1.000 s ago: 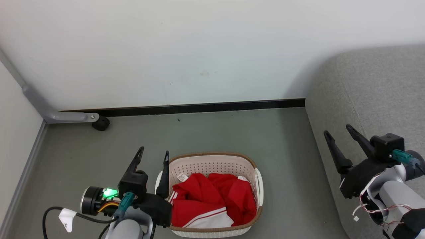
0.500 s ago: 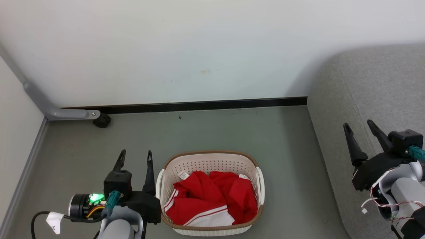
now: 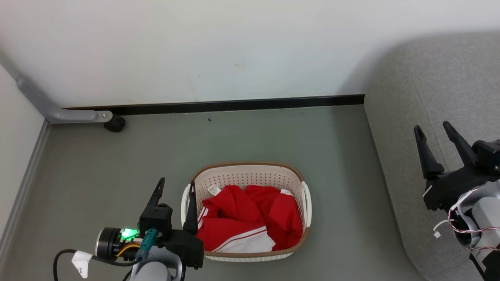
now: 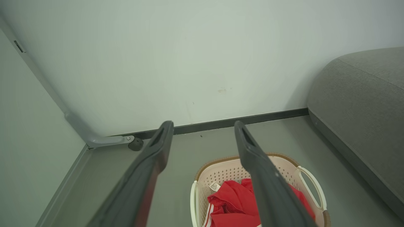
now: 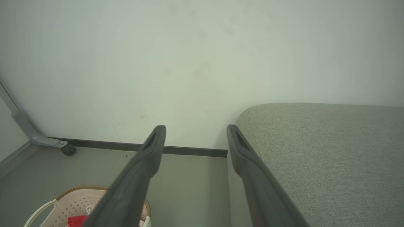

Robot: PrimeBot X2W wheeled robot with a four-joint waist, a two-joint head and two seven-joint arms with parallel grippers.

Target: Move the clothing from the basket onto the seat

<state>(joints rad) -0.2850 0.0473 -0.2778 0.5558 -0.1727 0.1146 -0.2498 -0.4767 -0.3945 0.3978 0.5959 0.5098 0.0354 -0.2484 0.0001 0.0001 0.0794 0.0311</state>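
Crumpled red clothing [image 3: 250,220] with white trim lies in the cream basket [image 3: 250,171] with a brown rim, on the grey floor. In the left wrist view the clothing [image 4: 233,201] and basket [image 4: 221,171] sit low at the right, behind the right finger. My left gripper [image 3: 176,183] hangs open and empty just left of the basket, its right finger over the left handle. The light-grey seat [image 3: 441,78] fills the right side. Over its front edge my right gripper [image 3: 431,128] is open and empty. The right wrist view shows the seat [image 5: 322,151] and a corner of the basket [image 5: 72,201].
A white wall with a black baseboard [image 3: 234,105] runs behind the basket. A grey metal leg with a black castor [image 3: 114,124] stands at the left corner. Bare grey floor [image 3: 336,164] lies between basket and seat.
The head camera has shifted, so the whole scene sits differently. My left gripper has come back right beside the basket's left handle. The right gripper has drifted right over the seat. Both stay open.
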